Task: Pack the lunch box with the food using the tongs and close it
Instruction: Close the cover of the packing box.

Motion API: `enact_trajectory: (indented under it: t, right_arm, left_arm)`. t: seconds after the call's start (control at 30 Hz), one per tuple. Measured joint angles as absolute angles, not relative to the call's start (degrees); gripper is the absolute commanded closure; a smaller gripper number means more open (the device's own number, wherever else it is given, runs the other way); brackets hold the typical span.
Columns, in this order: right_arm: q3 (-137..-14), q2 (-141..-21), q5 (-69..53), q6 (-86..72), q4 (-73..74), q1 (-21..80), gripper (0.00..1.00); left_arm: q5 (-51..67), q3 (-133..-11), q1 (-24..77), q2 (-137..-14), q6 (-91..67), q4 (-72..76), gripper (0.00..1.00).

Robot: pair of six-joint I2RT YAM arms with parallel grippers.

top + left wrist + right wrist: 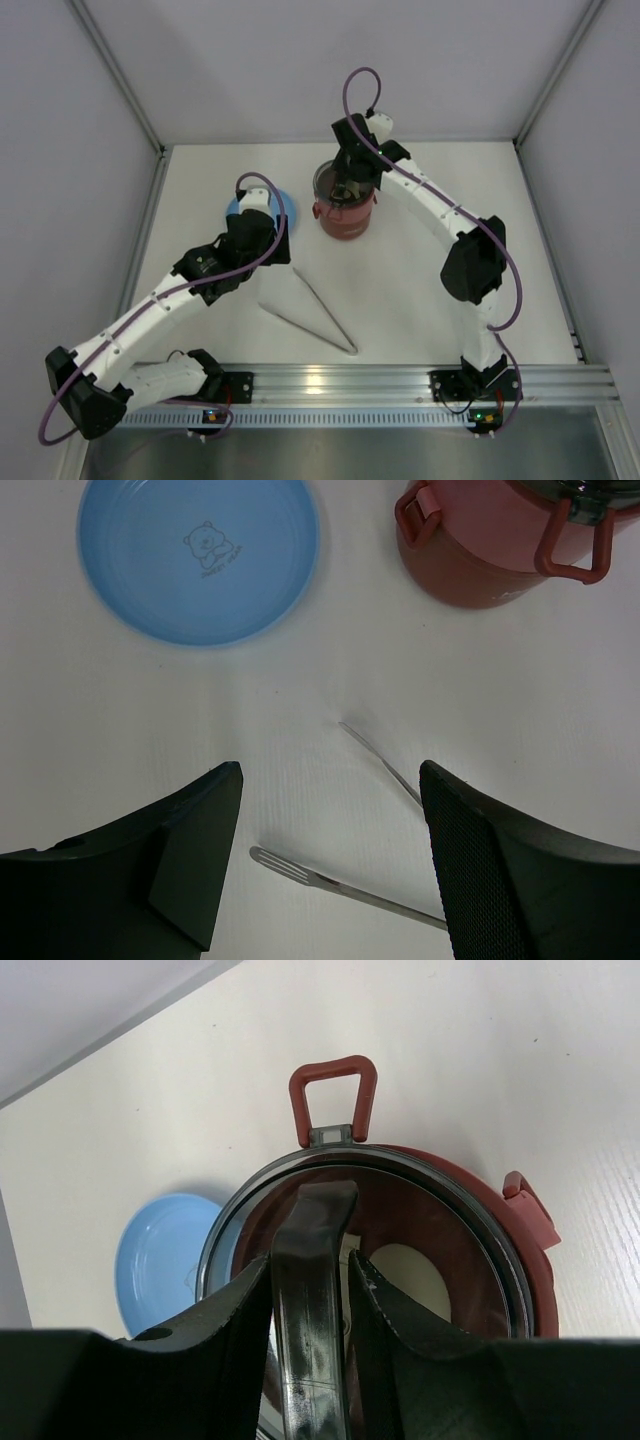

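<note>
Overhead, the right gripper [312,1270] was clamped on the dark arched handle [318,1220] on top of the lunch box's grey-rimmed cover [445,1192], with one finger pressed to each side of it. The lunch box [345,215] stood upright toward the far middle of the white table [430,300], and the right arm reached over it from above. One dark-red latch loop [333,1095] stood up at the far rim, and a second [530,1215] stuck out at the side. Inside the rim a pale patch showed, too unclear to name.

The left gripper [331,770] hung open above the table with nothing between its fingers, well apart from the lunch box. Beneath it lay the tongs [330,882], flat on the table in a narrow V. Their open ends pointed toward the far side and their joined end toward the near edge. A light-blue plate [200,560], with a small bear drawn at its middle, sat near the lunch box on its left, not touching it.
</note>
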State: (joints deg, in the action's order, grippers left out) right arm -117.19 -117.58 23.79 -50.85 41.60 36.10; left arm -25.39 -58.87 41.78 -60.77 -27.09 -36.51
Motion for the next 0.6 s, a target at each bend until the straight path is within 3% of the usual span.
enact_trajectory:
  t: [0.6]
  right_arm:
    - [-115.0,-116.09,27.59,-53.17,42.78,36.25,0.66]
  left_arm:
    - [-24.88,-59.4,41.78,-62.39,-27.11,-36.49,0.24]
